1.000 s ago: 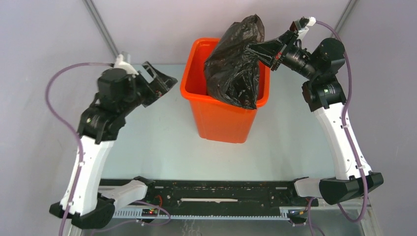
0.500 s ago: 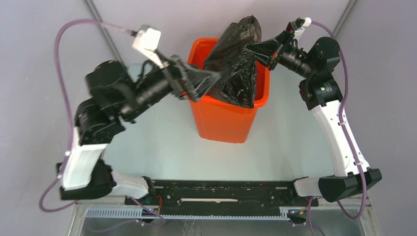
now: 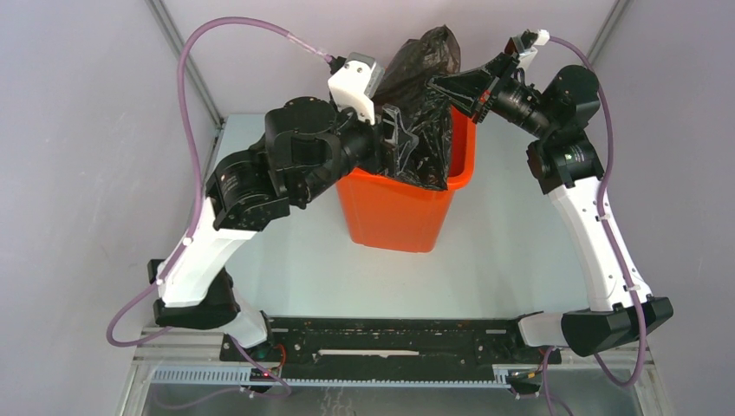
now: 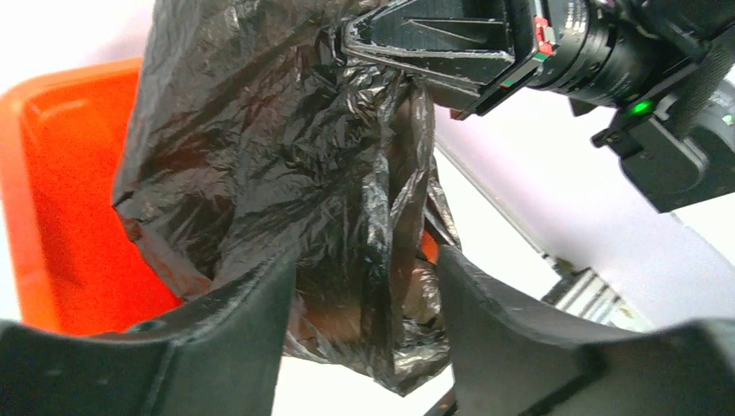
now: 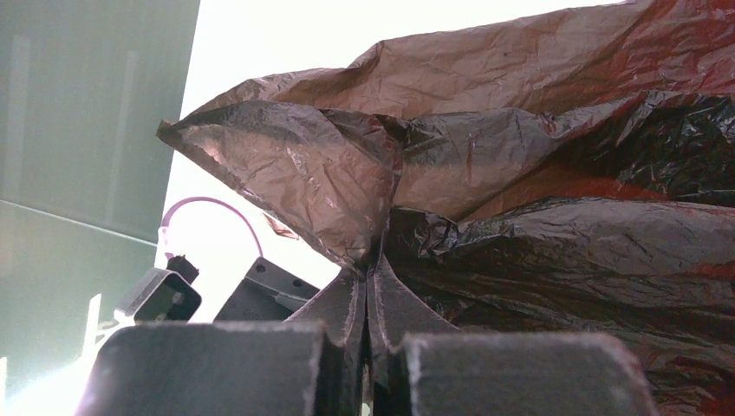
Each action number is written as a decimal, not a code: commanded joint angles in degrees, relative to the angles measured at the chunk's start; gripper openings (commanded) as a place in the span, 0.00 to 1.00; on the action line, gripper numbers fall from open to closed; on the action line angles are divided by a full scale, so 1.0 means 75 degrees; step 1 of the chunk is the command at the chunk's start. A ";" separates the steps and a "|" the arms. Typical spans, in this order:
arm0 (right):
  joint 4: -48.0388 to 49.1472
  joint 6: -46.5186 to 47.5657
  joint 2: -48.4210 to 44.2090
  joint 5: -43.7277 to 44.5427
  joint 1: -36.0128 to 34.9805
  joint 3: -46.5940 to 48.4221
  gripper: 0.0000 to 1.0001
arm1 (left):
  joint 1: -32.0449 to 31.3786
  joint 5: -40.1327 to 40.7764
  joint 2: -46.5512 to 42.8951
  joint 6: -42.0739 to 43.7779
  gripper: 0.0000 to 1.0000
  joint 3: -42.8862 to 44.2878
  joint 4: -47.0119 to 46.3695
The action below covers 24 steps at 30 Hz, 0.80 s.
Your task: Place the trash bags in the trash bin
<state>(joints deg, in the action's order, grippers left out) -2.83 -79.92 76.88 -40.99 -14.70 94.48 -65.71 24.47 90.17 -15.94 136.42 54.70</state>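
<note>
Right gripper (image 3: 435,84) jaws clamp the trash bag (image 3: 429,50); left gripper (image 3: 400,143) jaws stand apart around it; pulling could tip the trash bin (image 3: 394,212).

No readable text, label, brand or number in any view. Small electronics by near base rail (image 3: 390,334) possibly printed; too small to tell.

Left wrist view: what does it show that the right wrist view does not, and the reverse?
Only the left wrist view shows the orange trash bin and the left gripper with its fingers apart around a hanging fold of film. Only the right wrist view shows a purple cable against the bright background. Both show the black trash bag and the right gripper shut on a pinch of it: from outside in the first, along its own fingers in the second.
</note>
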 commanded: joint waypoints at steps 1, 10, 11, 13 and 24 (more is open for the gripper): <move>0.0307 0.0054 -0.0113 -0.0012 -0.0032 0.0105 0.00 | -0.0039 0.0356 0.0049 0.0259 0.61 0.0335 -0.0053; 0.0307 0.0030 -0.0061 -0.0089 -0.0031 0.0095 0.00 | -0.0039 0.0775 -0.0144 0.0040 0.58 -0.0008 -0.0271; 0.0307 0.0035 -0.0056 -0.0099 -0.0032 0.0077 0.00 | -0.0039 0.0745 -0.0159 0.0041 0.56 -0.0067 -0.0302; 0.0418 0.0013 -0.0053 -0.0099 -0.0035 0.0024 0.00 | -0.0039 0.0750 -0.0184 -0.0019 0.56 -0.0155 -0.0319; 0.0652 -0.0045 -0.0078 -0.0116 -0.0021 -0.0074 0.00 | -0.0039 0.0784 -0.0691 -0.0250 0.74 -0.0845 -0.0280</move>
<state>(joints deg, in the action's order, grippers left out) -0.56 -80.07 76.88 -41.25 -14.70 94.06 -65.78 29.82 88.20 -16.27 132.09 54.15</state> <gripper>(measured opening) 0.006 0.684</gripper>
